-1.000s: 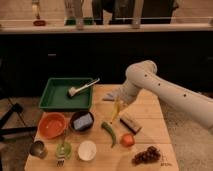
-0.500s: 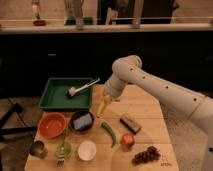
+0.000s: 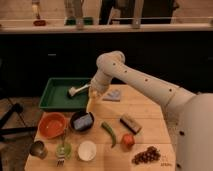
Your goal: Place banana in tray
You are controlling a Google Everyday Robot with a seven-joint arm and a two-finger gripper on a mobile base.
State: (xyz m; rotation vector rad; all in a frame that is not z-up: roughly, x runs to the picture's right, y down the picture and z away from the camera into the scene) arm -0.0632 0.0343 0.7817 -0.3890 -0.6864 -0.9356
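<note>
The wooden counter (image 3: 150, 112) carries everything. Its widest bare stretch is to the right of centre, between the back edge and the items in front. The white arm (image 3: 145, 82) reaches in from the right, bends at an elbow above the back edge, and drops towards the tray's right side.

The dark-green tray (image 3: 50, 96) sits at the back left corner, with a white-handled utensil (image 3: 77, 91) lying inside. A grey-blue pad (image 3: 114, 95) lies just right of the arm's end.

The front left is crowded. An orange bowl (image 3: 51, 125) and a dark bowl (image 3: 81, 121) sit side by side, with little room between them and the tray's front rim. A white cup (image 3: 86, 150) stands near the front edge. A green pepper (image 3: 109, 134), a brown block (image 3: 130, 123), a red fruit (image 3: 128, 140) and grapes (image 3: 147, 155) sit towards the front right.

The pincer (image 3: 93, 94) hangs at the tray's front right corner, clamped on the banana (image 3: 90, 105). The banana dangles by the rim, above the dark bowl; whether it is over the tray or just outside cannot be told.
</note>
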